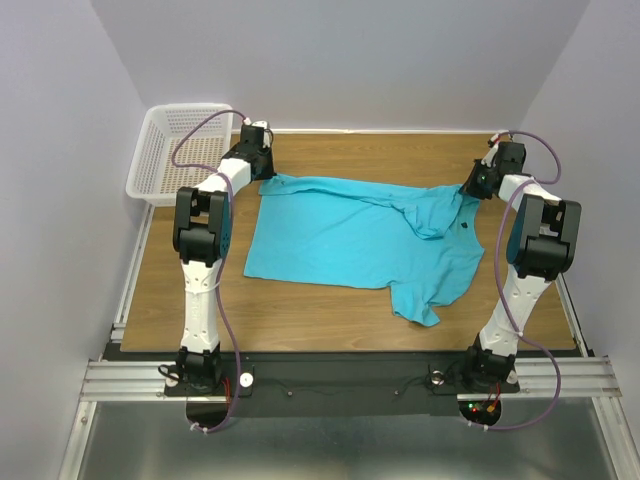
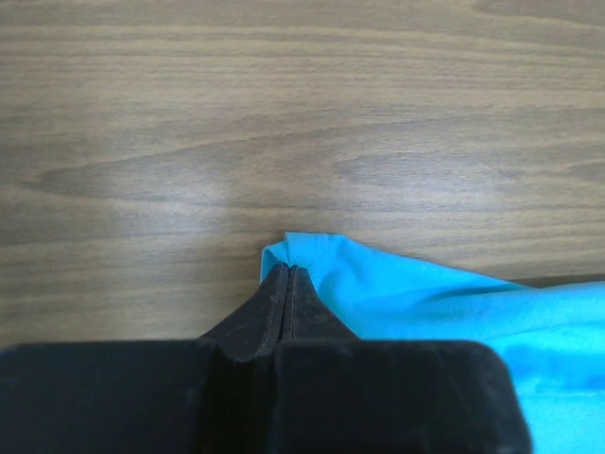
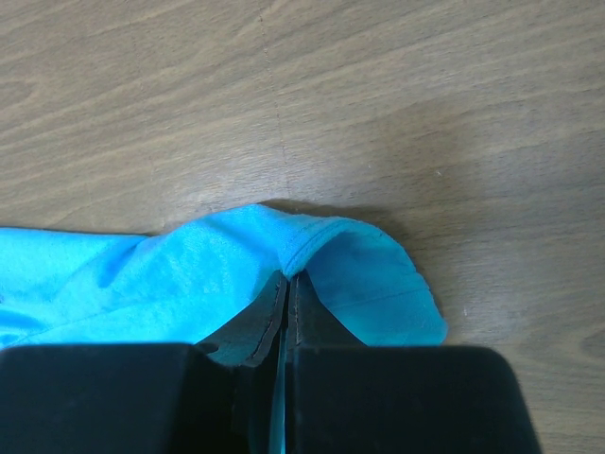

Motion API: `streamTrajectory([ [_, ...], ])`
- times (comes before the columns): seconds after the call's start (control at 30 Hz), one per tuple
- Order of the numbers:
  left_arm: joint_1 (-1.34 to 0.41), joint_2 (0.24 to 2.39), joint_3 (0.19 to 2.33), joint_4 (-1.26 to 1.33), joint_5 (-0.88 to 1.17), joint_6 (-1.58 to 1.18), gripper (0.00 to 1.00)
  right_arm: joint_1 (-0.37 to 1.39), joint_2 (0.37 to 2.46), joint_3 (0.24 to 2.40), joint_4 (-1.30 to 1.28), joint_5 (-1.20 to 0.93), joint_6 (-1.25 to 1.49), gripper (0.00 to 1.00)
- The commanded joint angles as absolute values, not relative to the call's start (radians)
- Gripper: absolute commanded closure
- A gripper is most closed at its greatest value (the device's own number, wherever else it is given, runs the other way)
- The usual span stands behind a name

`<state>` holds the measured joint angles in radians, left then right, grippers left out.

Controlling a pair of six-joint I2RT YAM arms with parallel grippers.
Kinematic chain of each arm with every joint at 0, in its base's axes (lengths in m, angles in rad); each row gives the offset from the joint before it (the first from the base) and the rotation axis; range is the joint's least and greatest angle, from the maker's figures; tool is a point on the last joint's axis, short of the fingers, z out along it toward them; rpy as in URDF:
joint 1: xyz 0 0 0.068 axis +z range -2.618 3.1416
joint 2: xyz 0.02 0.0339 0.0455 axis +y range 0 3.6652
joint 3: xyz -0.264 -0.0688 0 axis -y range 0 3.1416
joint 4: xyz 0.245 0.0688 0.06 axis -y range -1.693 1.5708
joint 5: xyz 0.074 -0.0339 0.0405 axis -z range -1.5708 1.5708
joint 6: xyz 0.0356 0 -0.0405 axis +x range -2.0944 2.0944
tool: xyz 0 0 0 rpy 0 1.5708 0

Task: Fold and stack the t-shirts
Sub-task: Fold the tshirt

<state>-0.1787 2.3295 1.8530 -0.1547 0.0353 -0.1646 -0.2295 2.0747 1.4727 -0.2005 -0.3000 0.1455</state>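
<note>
While gripped at two corners, lies spread across the middle of the table (image 1: 330,320) as seen from above: the t-shirt (image 1: 350,240), with one sleeve hanging toward the lower centre-right and a bunched fold at the upper right. No second shirt to find anywhere in the frames.

At the upper left corner of the cloth, found the left end effector (image 1: 262,150), narrow and pinching the hem. In the left wrist view, shows a corner of turquoise cloth pinched in the closed fingertips (image 2: 276,293), with more cloth spreading to the right. At the upper right, found the right end effector (image 1: 478,183), also narrow, closed on a thicker gathered piece near the neckline, with cloth passing between the pads (image 3: 302,312) in the right wrist view.

Judged as the beginning of a fold, probably bringing the upper edge toward the bottom of the frame.

May lose the left corner during lifting, because of the very small bite there; would then drop one side and give a skewed fold. May drag the bunched part at the upper right under the body, because not flattened first; would give a lumpy result. May also pull the cloth slanted if lifting at unequal height. Should keep away from the white basket (image 1: 175,150) at the far upper left, just beside the left arm.
</note>
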Motion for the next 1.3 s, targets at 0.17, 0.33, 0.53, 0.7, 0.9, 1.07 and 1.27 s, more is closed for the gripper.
streamTrajectory([
  [0.17, -0.127, 2.269, 1.852, -0.115, -0.026, -0.228, 1.0, -0.229, 2.059, 1.502, -0.152, -0.261, 0.12, 0.99],
  [0.33, -0.087, 2.23, 1.819, -0.089, -0.084, -0.284, 1.0, -0.235, 2.063, 1.522, -0.144, -0.224, 0.118, 0.99],
  [0.53, -0.074, 2.263, 1.848, -0.086, -0.052, -0.296, 1.0, -0.235, 2.08, 1.551, -0.143, -0.229, 0.114, 0.99],
  [0.7, -0.074, 2.281, 1.855, -0.08, -0.015, -0.31, 1.0, -0.235, 2.108, 1.589, -0.141, -0.23, 0.109, 1.0],
  [0.9, -0.072, 2.27, 1.851, -0.048, 0.049, -0.304, 0.88, -0.236, 2.135, 1.634, -0.143, -0.262, 0.101, 0.84],
  [1.07, -0.072, 2.25, 1.862, -0.032, 0.089, -0.304, 0.68, -0.235, 2.12, 1.643, -0.143, -0.256, 0.084, 0.61],
  [1.27, -0.071, 2.212, 1.861, -0.006, 0.155, -0.302, 0.55, -0.235, 2.074, 1.628, -0.143, -0.268, 0.048, 0.59],
])
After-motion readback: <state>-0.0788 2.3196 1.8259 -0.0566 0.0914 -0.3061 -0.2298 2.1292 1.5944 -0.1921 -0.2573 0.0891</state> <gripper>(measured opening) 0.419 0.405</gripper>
